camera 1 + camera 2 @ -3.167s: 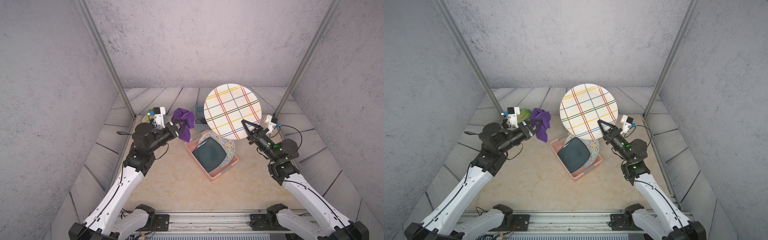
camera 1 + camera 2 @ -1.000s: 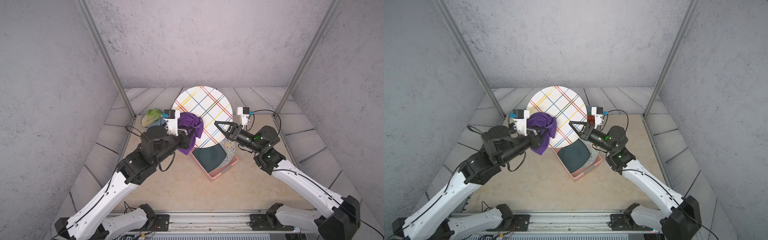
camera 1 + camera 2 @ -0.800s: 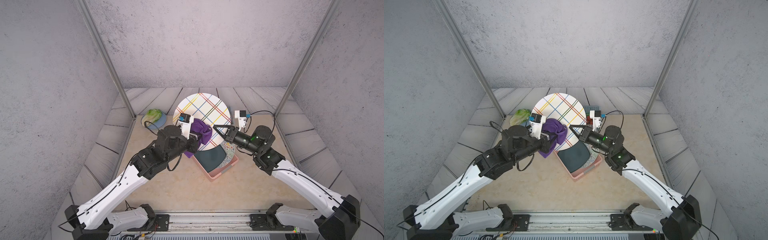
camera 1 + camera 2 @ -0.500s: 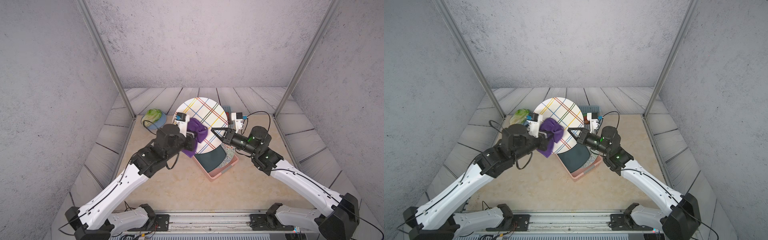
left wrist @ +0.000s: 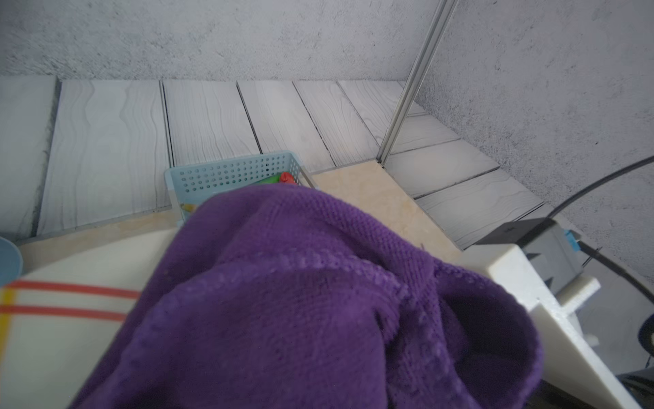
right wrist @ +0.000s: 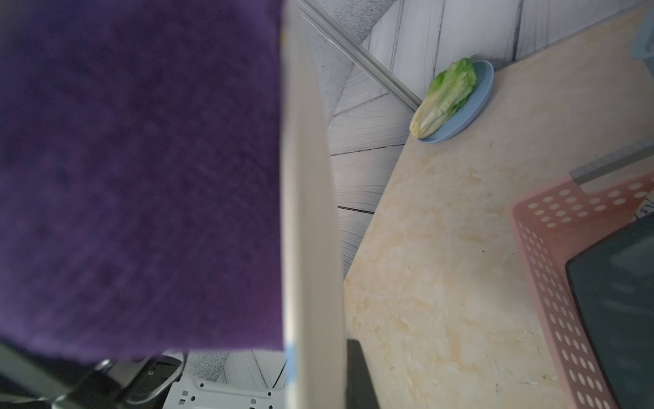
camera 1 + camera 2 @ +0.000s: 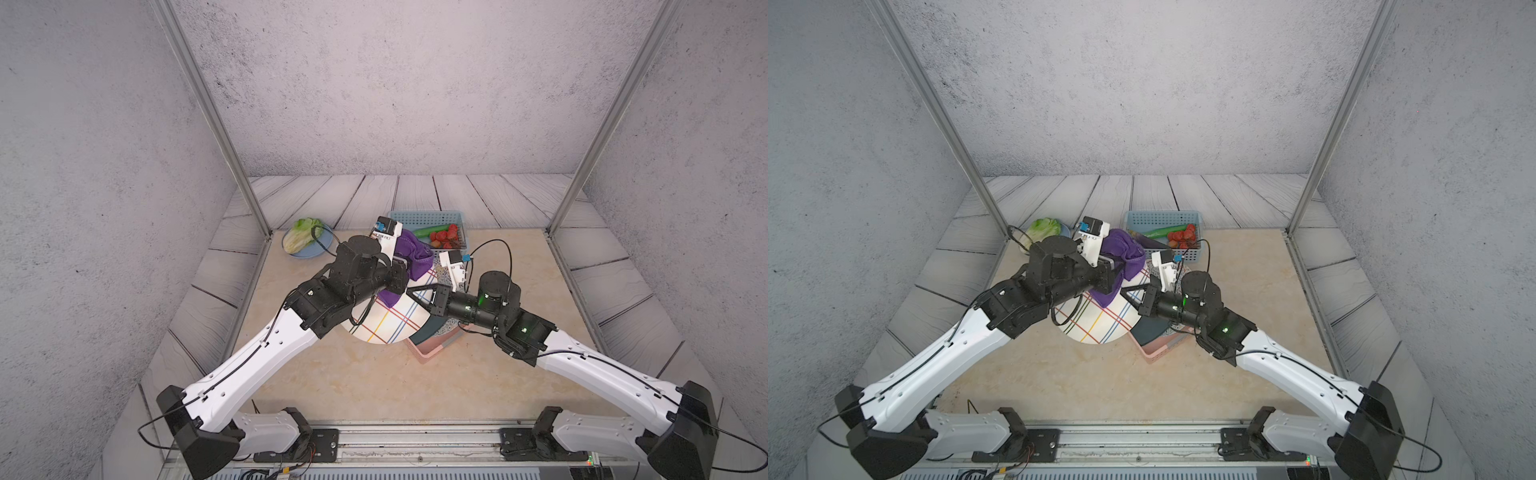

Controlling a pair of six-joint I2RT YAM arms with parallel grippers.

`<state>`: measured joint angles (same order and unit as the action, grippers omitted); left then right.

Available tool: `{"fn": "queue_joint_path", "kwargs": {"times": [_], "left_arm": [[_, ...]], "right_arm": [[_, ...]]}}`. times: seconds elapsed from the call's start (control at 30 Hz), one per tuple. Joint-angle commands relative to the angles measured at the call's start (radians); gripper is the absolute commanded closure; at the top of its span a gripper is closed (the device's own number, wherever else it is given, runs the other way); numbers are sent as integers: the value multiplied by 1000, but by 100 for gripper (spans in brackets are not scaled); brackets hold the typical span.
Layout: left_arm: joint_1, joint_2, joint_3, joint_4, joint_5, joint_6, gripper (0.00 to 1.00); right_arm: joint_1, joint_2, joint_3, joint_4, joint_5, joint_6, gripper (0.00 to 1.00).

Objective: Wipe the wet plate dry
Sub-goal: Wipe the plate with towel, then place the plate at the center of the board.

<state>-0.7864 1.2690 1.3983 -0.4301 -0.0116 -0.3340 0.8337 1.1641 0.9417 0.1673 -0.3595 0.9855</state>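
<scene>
Plate [image 7: 386, 328]: one, white with coloured cross-lines. It is tilted over the table [image 7: 374, 382], just beside the pink basket [image 7: 436, 353], and overlaps that basket's corner in both top views. Whether its low rim touches the table I cannot tell.
Cloth [image 7: 415, 257]: one, purple and bunched, pressed on the plate's upper face near its far rim.
Right gripper [image 7: 411, 294]: jaws pinching the plate's rim on the side toward the pink basket. The right wrist view shows the plate [image 6: 308, 212] edge-on, with the cloth [image 6: 141, 177] against one face.
Left gripper [image 7: 401, 272]: fingertips buried in the cloth, jaws pressed together on it.
Arms: two, meeting over the plate.
Baskets: two, the blue basket [image 7: 424, 216] at the table's far edge and the pink one near the middle.
Blue basket holds: one cucumber [image 7: 430, 230], one eggplant and a cluster of red fruits [image 7: 446, 237], too bunched to count.
Pink basket holds: two dishes, a dark dish [image 7: 428, 332] and a speckled dish [image 7: 441, 278] behind it.
Blue dish [image 7: 305, 254]: one, at the table's far left corner, carrying one lettuce [image 7: 305, 230].
</scene>
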Motion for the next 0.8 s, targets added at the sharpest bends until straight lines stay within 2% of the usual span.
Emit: {"fn": "queue_joint_path", "kwargs": {"times": [0.0, 0.1, 0.17, 0.27, 0.4, 0.53, 0.77], "left_arm": [[30, 34, 12, -95, 24, 40, 100], [31, -19, -13, -106, 76, -17, 100], [36, -130, -57, -96, 32, -55, 100], [69, -311, -68, -168, -39, -82, 100], [76, -458, -30, -311, -156, -100, 100], [76, -542, -67, -357, -229, -126, 100], [76, -565, -128, -368, -213, -150, 100]], "right_arm": [[43, -49, 52, 226, -130, -96, 100], [-8, -76, 3, 201, -6, -69, 100], [-54, -56, 5, 138, -3, -33, 100], [-46, 2, 11, 83, -56, -64, 100], [49, 119, 12, 66, -40, -79, 100], [161, 281, 55, 96, 17, -86, 100], [229, 602, 190, 169, 59, -51, 100]]}}
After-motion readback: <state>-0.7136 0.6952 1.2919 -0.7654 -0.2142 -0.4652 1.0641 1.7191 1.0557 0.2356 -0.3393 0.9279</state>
